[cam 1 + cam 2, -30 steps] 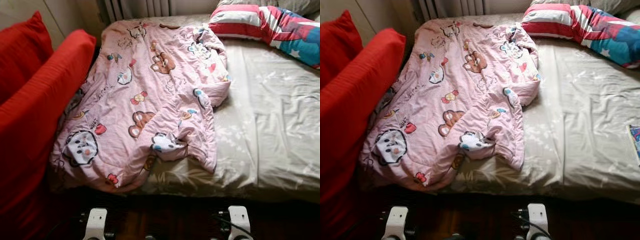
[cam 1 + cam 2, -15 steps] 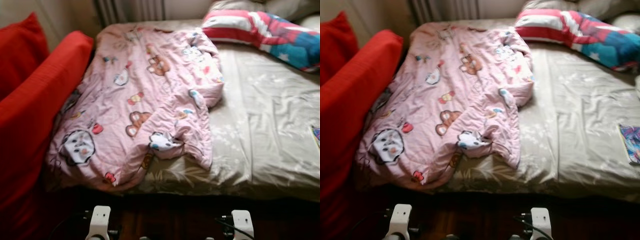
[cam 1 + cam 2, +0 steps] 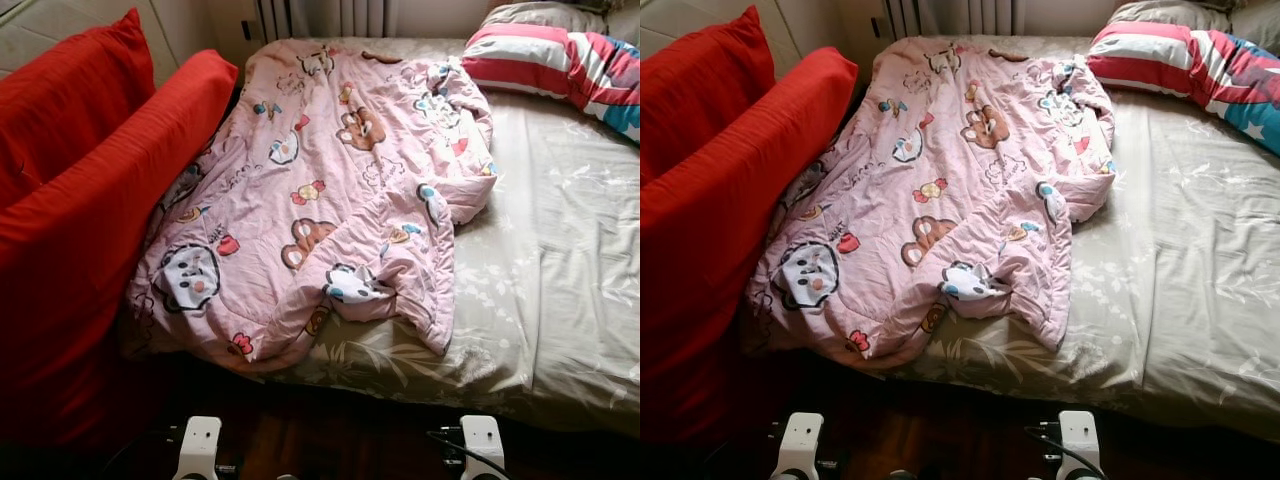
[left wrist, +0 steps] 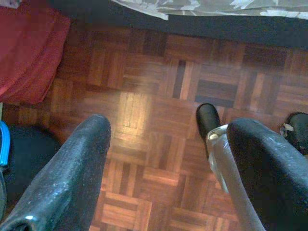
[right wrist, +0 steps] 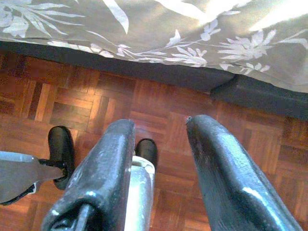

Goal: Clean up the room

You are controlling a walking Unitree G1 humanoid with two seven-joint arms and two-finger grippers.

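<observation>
A crumpled pink quilt (image 3: pixel 320 190) printed with cartoon animals lies across the left half of the bed, one corner folded over near the front edge. The beige leaf-print sheet (image 3: pixel 560 270) is bare on the bed's right half. A red, white and blue striped pillow (image 3: pixel 560 70) rests at the head of the bed, far right. Both arms hang low over the parquet floor (image 4: pixel 144 110) in front of the bed. My left gripper (image 4: pixel 168 159) is open and holds nothing. My right gripper (image 5: pixel 161 159) is open too, close to the bed's base.
Two big red cushions (image 3: pixel 90 200) stand against the bed's left side and press on the quilt's edge. A curtain (image 3: pixel 320 15) is behind the bed. A grey pillow (image 3: pixel 540 15) lies behind the striped one. Dark floor runs along the bed's front edge (image 3: pixel 400 385).
The whole picture has shifted right and sharpened, so the camera turned left; more of the red cushions shows. Quilt and pillow have not moved; both arms have shifted slightly.
</observation>
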